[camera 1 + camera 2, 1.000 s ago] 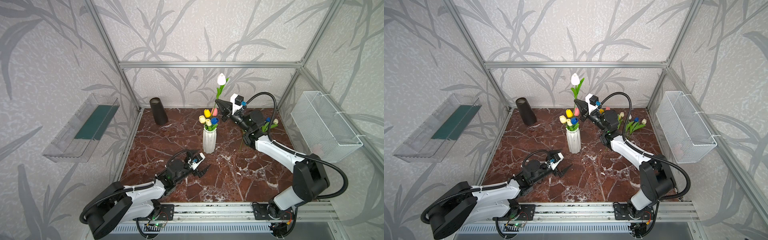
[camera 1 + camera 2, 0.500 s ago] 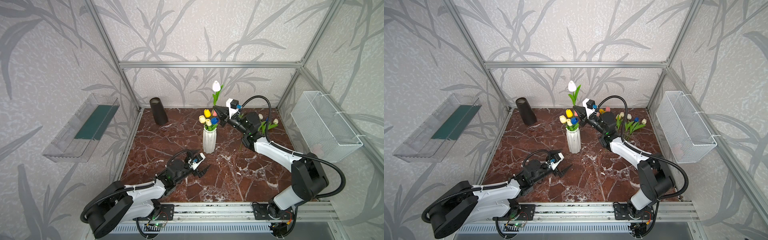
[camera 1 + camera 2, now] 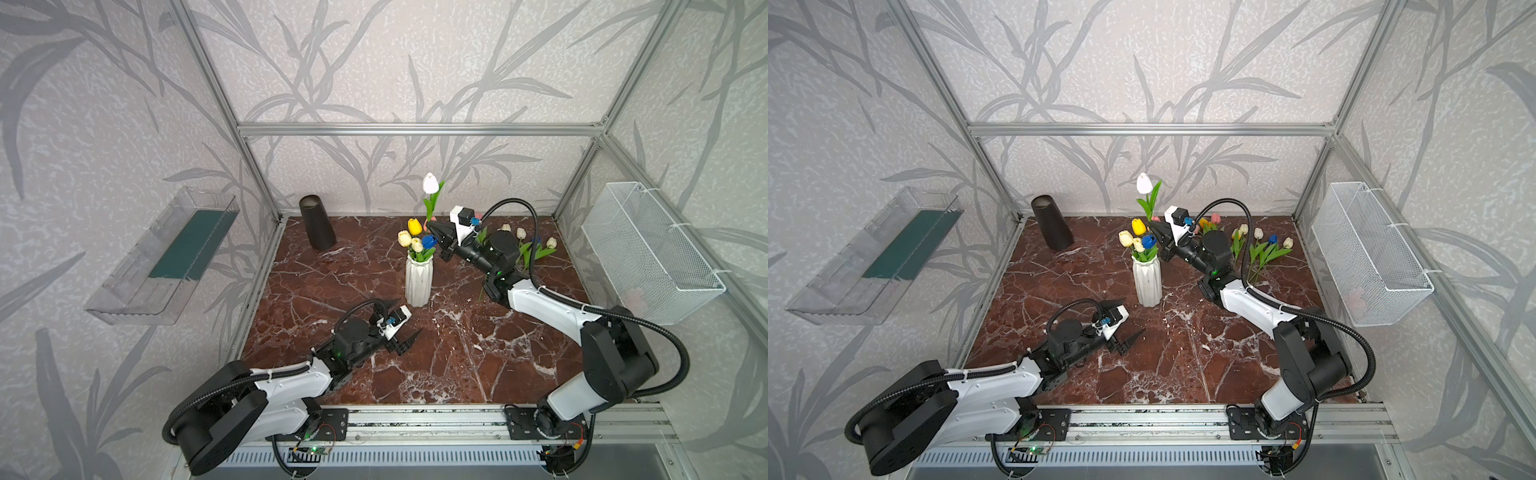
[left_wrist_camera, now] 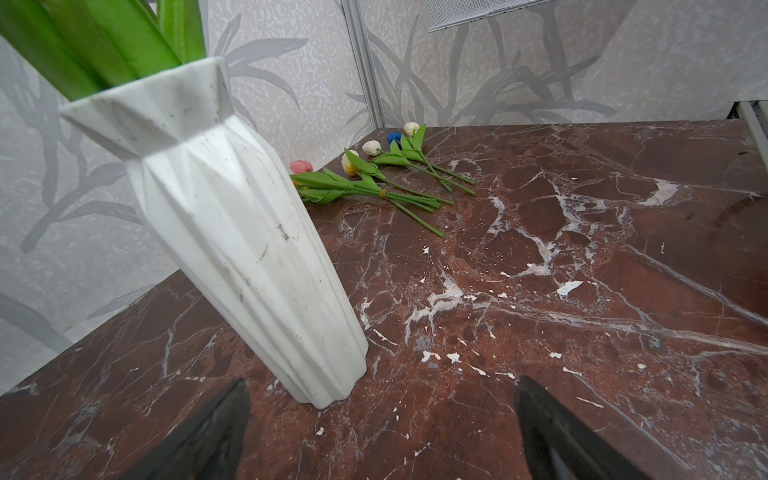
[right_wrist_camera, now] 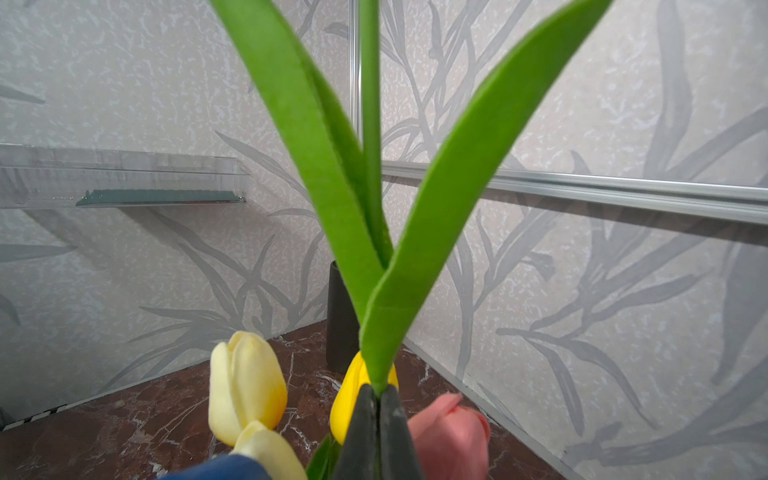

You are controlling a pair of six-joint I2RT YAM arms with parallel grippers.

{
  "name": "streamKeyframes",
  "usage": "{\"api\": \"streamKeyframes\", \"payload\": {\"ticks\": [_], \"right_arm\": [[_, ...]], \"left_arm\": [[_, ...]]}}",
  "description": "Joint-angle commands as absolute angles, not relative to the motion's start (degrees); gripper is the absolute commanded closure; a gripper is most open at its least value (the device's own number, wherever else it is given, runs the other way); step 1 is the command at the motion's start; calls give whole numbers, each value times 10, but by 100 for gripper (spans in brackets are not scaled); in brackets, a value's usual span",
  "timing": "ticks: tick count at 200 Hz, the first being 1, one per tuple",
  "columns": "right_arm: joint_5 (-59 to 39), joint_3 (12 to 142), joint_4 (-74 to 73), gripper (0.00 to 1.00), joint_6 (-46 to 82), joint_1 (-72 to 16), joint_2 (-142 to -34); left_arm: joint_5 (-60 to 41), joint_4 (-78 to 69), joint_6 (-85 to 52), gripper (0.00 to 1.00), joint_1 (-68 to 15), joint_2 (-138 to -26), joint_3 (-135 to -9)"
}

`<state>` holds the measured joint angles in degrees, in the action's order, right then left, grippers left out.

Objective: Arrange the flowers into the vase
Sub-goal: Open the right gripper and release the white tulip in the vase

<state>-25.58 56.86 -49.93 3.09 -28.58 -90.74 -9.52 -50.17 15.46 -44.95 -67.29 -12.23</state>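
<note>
Left wrist: bare marble (image 4: 561,324) beside vase (image 4: 241,249)

Black cup (image 3: 316,226) upright; clear tray (image 3: 124,286) left wall; wire basket (image 3: 648,257) right.

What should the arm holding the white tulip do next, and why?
Probably ease the right gripper down and slightly toward the vase, feeding the white tulip in. The gripper is shut on its stem, the flower stands upright right by the tulips already in the vase, and the stem's lower end is hidden, so go slowly. The left gripper sits open near the vase's foot.
</note>
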Motion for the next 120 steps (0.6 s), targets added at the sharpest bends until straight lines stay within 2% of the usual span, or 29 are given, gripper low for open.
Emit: {"api": "streamKeyframes", "payload": {"ticks": [1,15,33,94,120], "right_arm": [[-267,555,-522,97,29,-289,-912],[-269,548,-520,94,30,-289,-906],[-266,540,-512,82,26,-290,-887],[-197,526,-389,54,-9,-290,-784],[-185,509,-379,57,-4,-282,-763]], "left_arm": [[-99,-509,166,1,-451,-670,-137],[-97,-509,167,1,-451,-669,-137],[-98,-508,166,1,-451,-669,-137],[-85,-523,164,1,-451,-666,-134],[-21,-530,137,1,-451,-648,-138]]}}
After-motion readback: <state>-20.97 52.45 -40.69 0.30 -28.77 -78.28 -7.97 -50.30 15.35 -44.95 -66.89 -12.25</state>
